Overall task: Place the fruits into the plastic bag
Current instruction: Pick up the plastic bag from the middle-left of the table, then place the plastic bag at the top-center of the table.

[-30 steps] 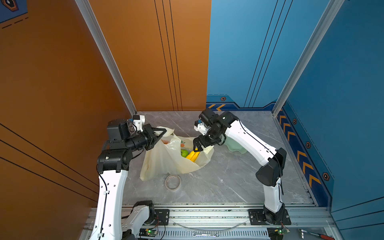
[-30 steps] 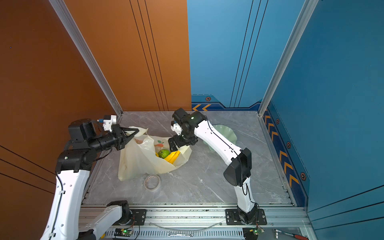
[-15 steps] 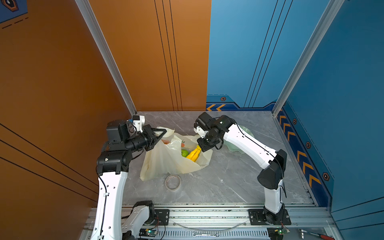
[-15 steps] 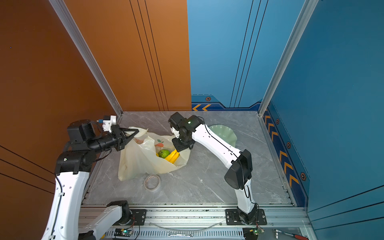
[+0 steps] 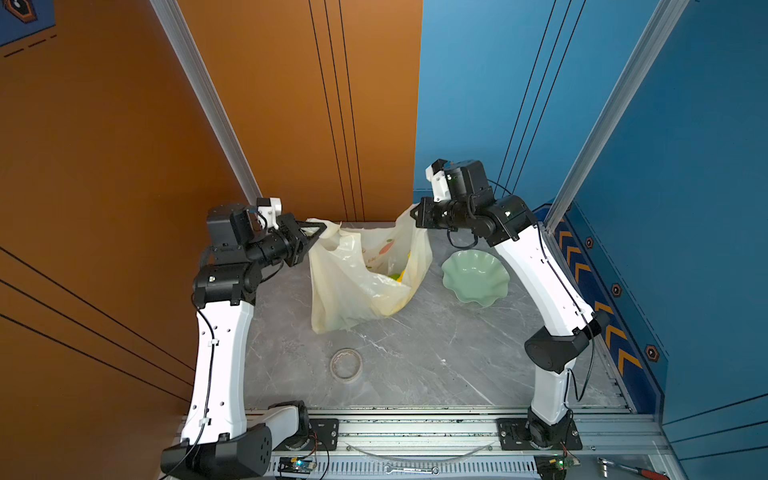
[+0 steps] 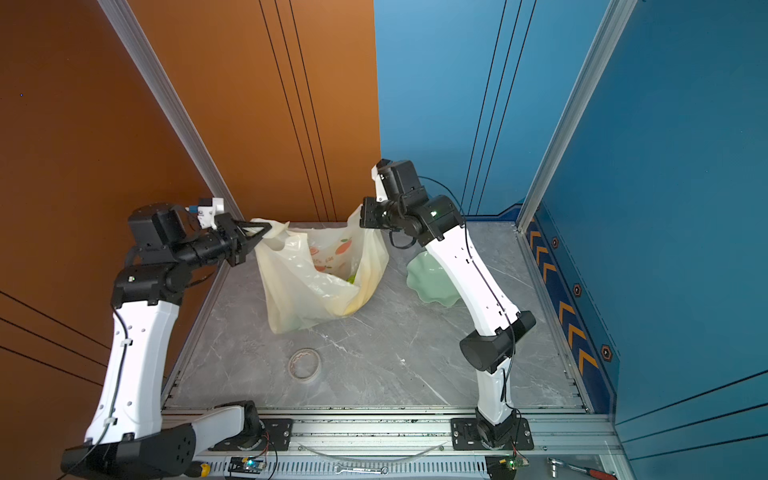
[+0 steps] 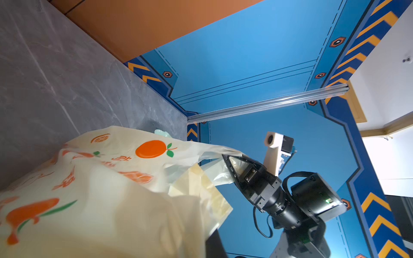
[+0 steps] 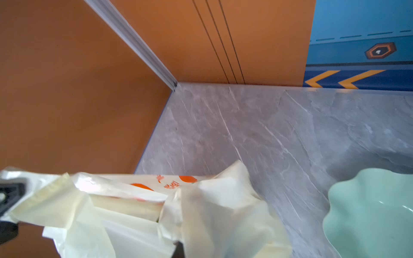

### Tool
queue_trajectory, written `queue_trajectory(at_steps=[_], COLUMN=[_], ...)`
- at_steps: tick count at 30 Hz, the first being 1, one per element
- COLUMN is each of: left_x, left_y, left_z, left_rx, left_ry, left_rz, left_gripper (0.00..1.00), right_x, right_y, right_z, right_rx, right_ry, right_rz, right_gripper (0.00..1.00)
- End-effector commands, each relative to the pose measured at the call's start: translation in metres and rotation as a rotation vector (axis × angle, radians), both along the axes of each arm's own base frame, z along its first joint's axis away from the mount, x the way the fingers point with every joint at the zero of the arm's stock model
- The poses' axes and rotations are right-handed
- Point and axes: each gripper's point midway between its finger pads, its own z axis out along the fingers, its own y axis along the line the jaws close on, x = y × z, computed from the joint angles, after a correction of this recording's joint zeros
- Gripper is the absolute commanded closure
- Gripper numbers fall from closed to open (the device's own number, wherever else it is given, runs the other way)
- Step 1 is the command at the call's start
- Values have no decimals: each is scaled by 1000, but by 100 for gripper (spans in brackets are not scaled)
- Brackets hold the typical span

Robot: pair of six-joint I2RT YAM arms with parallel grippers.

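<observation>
The cream plastic bag (image 5: 357,282) (image 6: 307,286), printed with orange fruits, hangs stretched between both arms with its bottom on the grey table. My left gripper (image 5: 321,230) (image 6: 267,227) is shut on its left handle. At the raised right handle, my right gripper (image 5: 413,215) (image 6: 362,219) is shut on the plastic. Down in the bag's mouth a bit of green and yellow fruits (image 5: 397,275) (image 6: 352,279) shows; the rest are hidden by the plastic. The left wrist view shows the bag (image 7: 100,189) and the right gripper (image 7: 225,156) pinching it.
A pale green wavy-edged dish (image 5: 476,276) (image 6: 432,284) (image 8: 368,212) lies right of the bag, under the right arm. A tape ring (image 5: 345,364) (image 6: 304,364) lies on the table in front of the bag. Orange and blue walls stand close behind.
My right gripper closed on the bag's right handle and rose up and back with it, pulling the mouth upright. The left arm also moved its handle up and back a little.
</observation>
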Motion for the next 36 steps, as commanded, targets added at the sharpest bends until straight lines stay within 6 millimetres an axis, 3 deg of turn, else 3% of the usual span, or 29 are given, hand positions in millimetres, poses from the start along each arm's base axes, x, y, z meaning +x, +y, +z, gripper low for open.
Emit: queue_trajectory(at_steps=[1, 5, 7, 10, 18, 22, 26, 29, 30, 32, 36], left_x=[14, 34, 40, 45, 28, 18, 14, 14, 13, 10, 3], left_y=[5, 4, 1, -5, -29, -28, -26, -26, -26, -26, -24], left_z=[35, 27, 17, -12, -103, -125, -137, -135, -135, -134, -134], left_rx=[-8, -14, -6, -2, 7, 13, 15, 13, 15, 24, 27], left_ry=[-120, -103, -83, -19, 138, 176, 199, 196, 196, 201, 208], left_rz=[18, 19, 12, 0, -7, 5, 13, 7, 5, 0, -5], left_gripper=[100, 100, 100, 100, 100, 100, 100, 100, 100, 98, 78], right_x=[30, 56, 70, 75, 74, 74, 73, 71, 66, 64, 58], right_y=[8, 8, 15, 18, 9, 4, 4, 4, 1, -1, -6], right_z=[37, 42, 22, 1, -75, -107, -118, -120, -105, -104, -103], right_rx=[213, 307, 310, 275, 159, 118, 112, 116, 127, 124, 118], right_ry=[-57, -63, -30, 3, 154, 214, 241, 254, 230, 227, 231], right_rz=[-3, 7, 13, 19, 24, 17, 22, 24, 27, 24, 21], right_gripper=[100, 100, 100, 100, 100, 100, 100, 87, 82, 71, 47])
